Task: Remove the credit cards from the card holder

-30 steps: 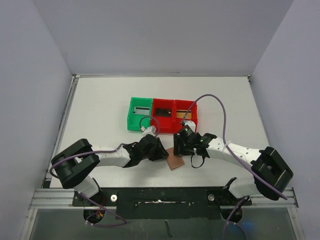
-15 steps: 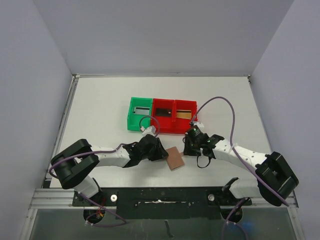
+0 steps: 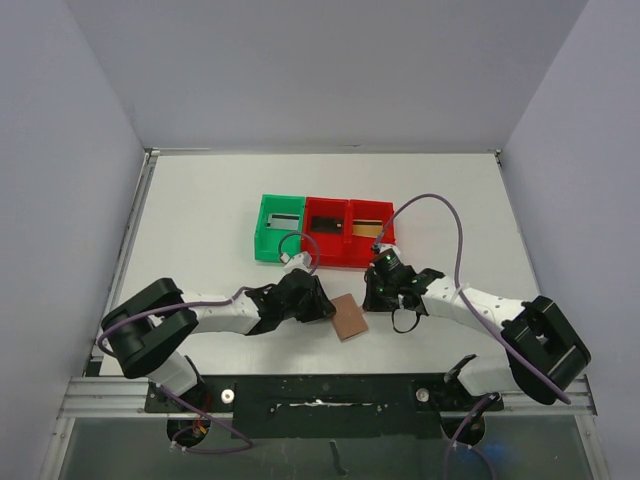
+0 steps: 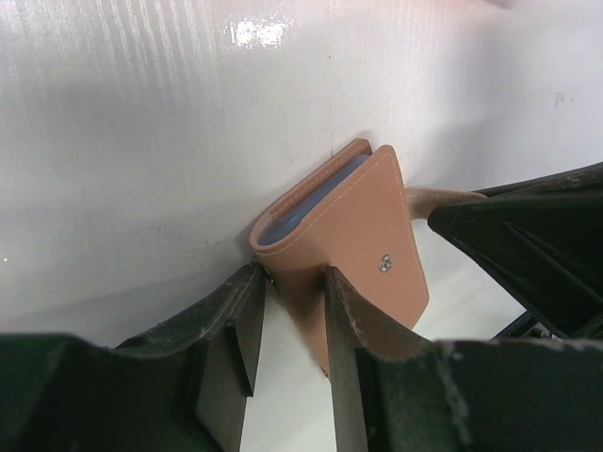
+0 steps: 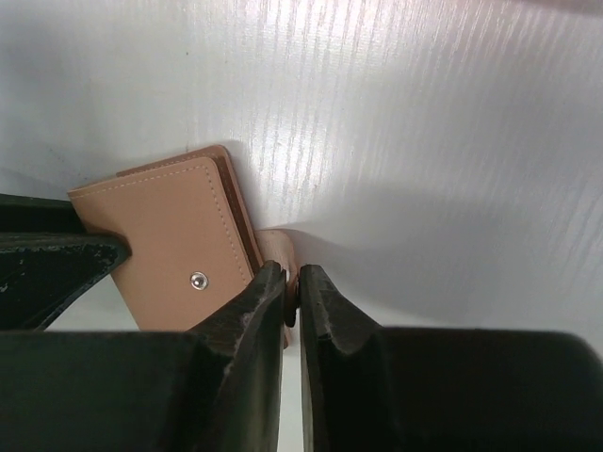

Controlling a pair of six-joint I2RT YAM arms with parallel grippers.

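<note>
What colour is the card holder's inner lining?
Pale blue-grey, peeking between the tan covers of the card holder; clearest in the left wrist view.

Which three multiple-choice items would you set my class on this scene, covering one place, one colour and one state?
1. Where is the wallet? A in a drawer; B on the table, between the left gripper and the right gripper; C on top of an arm.
2. What colour is the leftmost bin? A blue; B yellow; C green.
3. How is the wallet? A folded shut; B spread open flat; C torn in half.

Answers: 1 B, it lies on the white surface with a gripper at each side. 2 C, its walls are plainly green. 3 A, both covers lie together in the wrist views.
</note>
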